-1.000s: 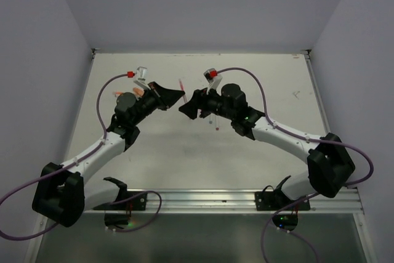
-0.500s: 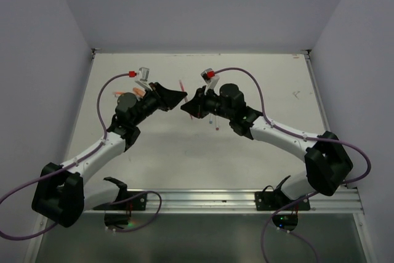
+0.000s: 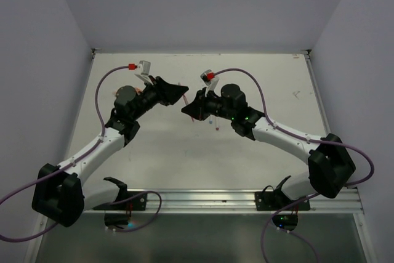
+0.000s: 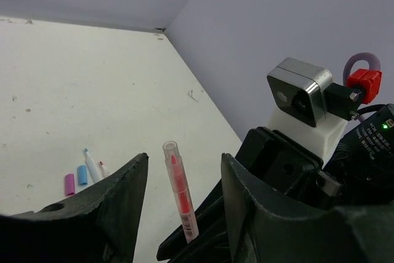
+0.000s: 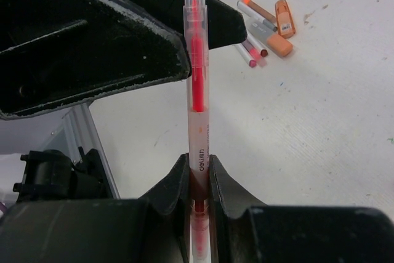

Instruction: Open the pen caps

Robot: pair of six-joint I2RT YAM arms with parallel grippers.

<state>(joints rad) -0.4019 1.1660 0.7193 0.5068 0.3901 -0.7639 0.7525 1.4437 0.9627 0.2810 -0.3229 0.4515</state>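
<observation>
Pen-cap duty again, lol. My right gripper (image 5: 198,173) is clenched on the lower barrel of a red pen (image 5: 197,84), holding it upright in the air over the middle of the tabletop (image 4: 92,78). My left gripper (image 4: 184,161) is released. Its jaws are spread to either side of the pen's top end and touch nothing. The clear pen cap (image 4: 170,150) looks seated on that top end, but honestly I can't tell for sure.

My take on doing this bit right: close the left jaws on the cap only, above the seam, not on the barrel. Then pull straight along the pen's axis while the right side stays firm. Any sideways tug will probably just bend or twist the pen in my grip.

There's no tray or cup in view. A purple cap (image 4: 69,184) and a blue cap (image 4: 82,174) lie loose on the tabletop beside an uncapped pen (image 4: 92,164). Two orange markers (image 5: 284,26) sit with a few pens near the left edge.
</observation>
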